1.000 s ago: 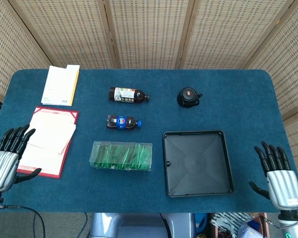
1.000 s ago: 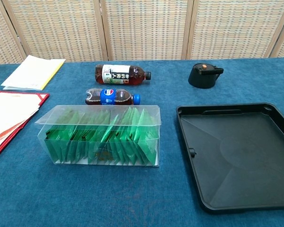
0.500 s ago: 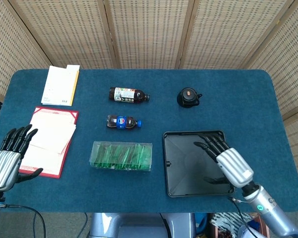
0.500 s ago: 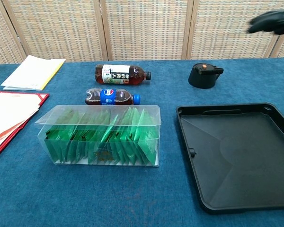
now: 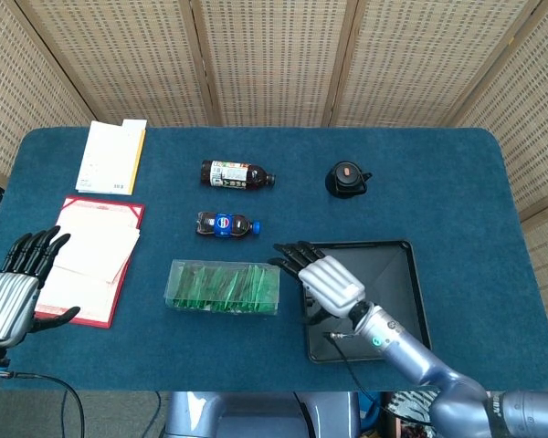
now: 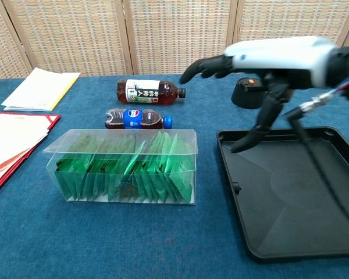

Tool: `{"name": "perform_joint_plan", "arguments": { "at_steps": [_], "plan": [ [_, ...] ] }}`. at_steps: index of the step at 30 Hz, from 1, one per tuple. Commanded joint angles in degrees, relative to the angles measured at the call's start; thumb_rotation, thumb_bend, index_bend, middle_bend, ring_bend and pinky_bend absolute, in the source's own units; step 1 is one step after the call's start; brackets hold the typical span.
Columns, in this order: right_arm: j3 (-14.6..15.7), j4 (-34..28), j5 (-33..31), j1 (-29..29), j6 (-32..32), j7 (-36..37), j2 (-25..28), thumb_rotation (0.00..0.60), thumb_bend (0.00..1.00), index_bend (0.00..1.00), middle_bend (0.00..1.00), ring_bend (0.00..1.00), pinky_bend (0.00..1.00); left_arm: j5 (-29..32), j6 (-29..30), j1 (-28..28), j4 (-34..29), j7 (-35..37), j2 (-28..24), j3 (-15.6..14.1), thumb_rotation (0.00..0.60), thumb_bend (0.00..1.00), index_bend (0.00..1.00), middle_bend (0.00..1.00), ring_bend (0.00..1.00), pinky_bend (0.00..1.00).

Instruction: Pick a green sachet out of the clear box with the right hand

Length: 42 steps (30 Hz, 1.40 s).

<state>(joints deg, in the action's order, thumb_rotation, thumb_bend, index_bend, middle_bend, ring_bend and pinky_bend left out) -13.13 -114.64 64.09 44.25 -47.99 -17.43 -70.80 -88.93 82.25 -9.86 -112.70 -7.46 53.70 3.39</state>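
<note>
Right hand (image 5: 324, 275) holds nothing, its fingers spread wide and pointing toward the clear box (image 5: 223, 286), which sits on the tabletop (image 5: 457, 201) just left of the black tray (image 5: 411, 301). The green sachets (image 6: 128, 165) stand packed inside the box untouched, so the reach, the pinch and the lift all seem left to do. Palm down, the hand hovers above the tray's left edge, near the box but apart from it.

Overhead head view, low chest view
</note>
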Motion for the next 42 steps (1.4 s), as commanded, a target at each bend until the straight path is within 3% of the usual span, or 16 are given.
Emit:
{"name": "perform_joint_plan", "arguments": {
  "at_steps": [1, 9, 23, 33, 38, 42],
  "plan": [
    [-0.94, 1.2, -10.61, 6.5, -0.02, -8.07, -6.45, 0.6, 0.07, 0.15, 0.0, 0.0, 0.0, 0.24, -0.24, -0.12, 0.05, 0.11, -0.12, 0.03, 0.6, 0.04, 0.0, 0.0, 0.0, 0.0],
    [-1.25, 6.4, -21.66, 14.0, -5.6, -16.16, -16.52, 0.6, 0.1, 0.17, 0.0, 0.0, 0.0, 1.17, -1.26, -0.63, 0.24, -0.03, 0.02, 0.11, 0.6, 0.04, 0.0, 0.0, 0.0, 0.0],
    [-0.12, 13.14, -24.03, 17.28, -10.09, -20.26, -21.76, 0.6, 0.24, 0.25, 0.0, 0.0, 0.0, 2.44, -1.63, -0.94, 0.46, 0.7, -0.14, 0.47, 0.6, 0.04, 0.0, 0.0, 0.0, 0.0],
    [-0.79, 14.95, -25.21, 17.81, -13.97, -21.81, -24.31, 0.6, 0.64, 0.32, 0.0, 0.0, 0.0, 2.89, -1.63, -1.01, 0.71, 1.87, -0.5, 0.64, 0.6, 0.04, 0.0, 0.0, 0.0, 0.0],
    [-2.03, 14.72, -25.28, 18.08, -14.32, -21.56, -23.95, 0.6, 0.67, 0.33, 0.0, 0.0, 0.0, 3.12, -1.73, -1.05, 0.82, 2.55, -0.7, 0.7, 0.6, 0.04, 0.0, 0.0, 0.0, 0.0],
    [-4.85, 15.73, -25.8, 18.81, -14.45, -20.05, -24.43, 0.6, 0.67, 0.35, 0.0, 0.0, 0.0, 3.12, -1.89, -1.13, 0.93, 3.01, -0.84, 0.66, 0.6, 0.04, 0.0, 0.0, 0.0, 0.0]
  ]
}}
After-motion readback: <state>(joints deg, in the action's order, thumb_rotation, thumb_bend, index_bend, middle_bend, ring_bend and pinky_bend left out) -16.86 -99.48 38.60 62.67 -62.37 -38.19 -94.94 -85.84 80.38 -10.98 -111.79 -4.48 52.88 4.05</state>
